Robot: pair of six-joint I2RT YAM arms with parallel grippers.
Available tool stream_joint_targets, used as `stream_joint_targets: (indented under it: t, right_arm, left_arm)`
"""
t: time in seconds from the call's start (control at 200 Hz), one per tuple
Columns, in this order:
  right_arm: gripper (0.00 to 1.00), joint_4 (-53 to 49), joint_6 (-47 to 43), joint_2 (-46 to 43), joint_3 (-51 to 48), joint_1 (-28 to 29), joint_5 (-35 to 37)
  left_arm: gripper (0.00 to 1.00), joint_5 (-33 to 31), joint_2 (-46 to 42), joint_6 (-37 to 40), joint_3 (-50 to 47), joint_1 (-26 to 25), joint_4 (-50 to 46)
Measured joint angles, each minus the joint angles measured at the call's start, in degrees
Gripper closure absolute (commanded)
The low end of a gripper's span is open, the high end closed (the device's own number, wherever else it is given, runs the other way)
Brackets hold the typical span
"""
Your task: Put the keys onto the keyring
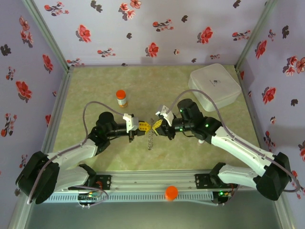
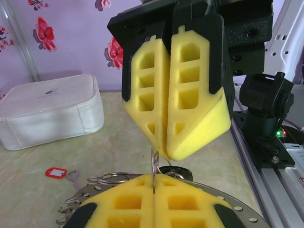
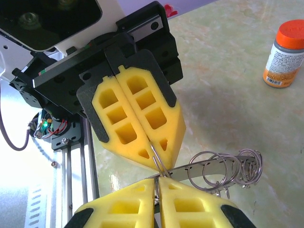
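Both grippers met nose to nose above the middle of the table, the left gripper (image 1: 146,127) coming from the left and the right gripper (image 1: 158,126) from the right. Each had its yellow foam fingers nearly closed. Between them they pinched the same thin wire loop (image 2: 153,166), one of the small split rings on the rim of the keyring (image 2: 233,207). The left wrist camera showed the flat grey keyring lifted just under the left gripper's fingers. The right wrist camera showed more of its silvery loops bunched off to one side.

One key with a red tag (image 2: 59,173) lay on the table surface, well below the keyring's outer loops. It was not linked to them. The second key, with the dark tag, could not be picked out.

By my reading, the task was at an early stage. The ring was secured and a loop presented between the two grips, but neither gripper held a key, and no key was clearly threaded on. What seemingly remained was to pry the loop open, fetch each key and thread it on.

A white lidded container (image 2: 47,111) and an orange-capped bottle (image 3: 285,52) stood well apart from the work.
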Motion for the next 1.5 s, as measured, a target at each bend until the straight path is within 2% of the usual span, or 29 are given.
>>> stream_joint_targets:
  t: [0.165, 0.315, 0.46, 0.655, 0.835, 1.05, 1.335, 1.375, 1.43, 1.5]
  right_arm:
    - [0.88, 0.4, 0.0, 0.2, -0.2, 0.0, 0.0]
    - [0.72, 2.6, -0.2, -2.8, -2.2, 0.0, 0.9]
    - [0.7, 5.6, -2.6, -6.9, -4.9, 0.1, 1.6]
    - [0.68, 9.5, -4.7, -5.0, -4.9, 0.2, 3.5]
    - [0.7, 10.7, -6.5, -3.3, -5.0, 0.6, 3.4]
    - [0.78, 10.5, -7.8, -2.1, -5.0, 0.7, 2.8]
    - [1.0, 9.2, -8.5, -0.9, -4.5, 0.7, 0.9]
    - [1.0, 8.8, -8.9, -0.8, -4.2, 0.7, 0.8]
    - [1.0, 8.0, -9.2, -0.7, -3.8, 0.7, 0.8]
    - [1.0, 5.9, -9.8, -0.3, -2.6, 0.7, 0.8]
  left_arm:
    - [1.0, -0.4, 0.0, 0.0, -0.1, 0.0, 0.1]
    - [1.0, -0.4, 0.0, 0.0, -0.1, 0.0, 0.8]
    - [1.0, -0.4, 0.0, 0.0, -0.1, 0.0, 1.7]
    - [1.0, -0.2, 0.0, 0.0, -0.2, 0.0, 2.1]
    - [1.0, 0.8, 0.0, -0.1, -0.2, 0.0, 2.1]
    - [1.0, 1.2, 0.0, -0.5, -0.2, 0.0, 2.8]
    - [1.0, 1.2, 0.4, -1.4, -0.5, 0.1, 2.8]
    - [1.0, 1.2, 0.4, -1.5, -0.5, 0.1, 2.8]
    - [0.85, 1.2, 0.4, -1.5, -0.5, 0.1, 2.7]
    - [0.81, 0.9, 0.4, -1.2, -0.5, 0.1, 2.3]
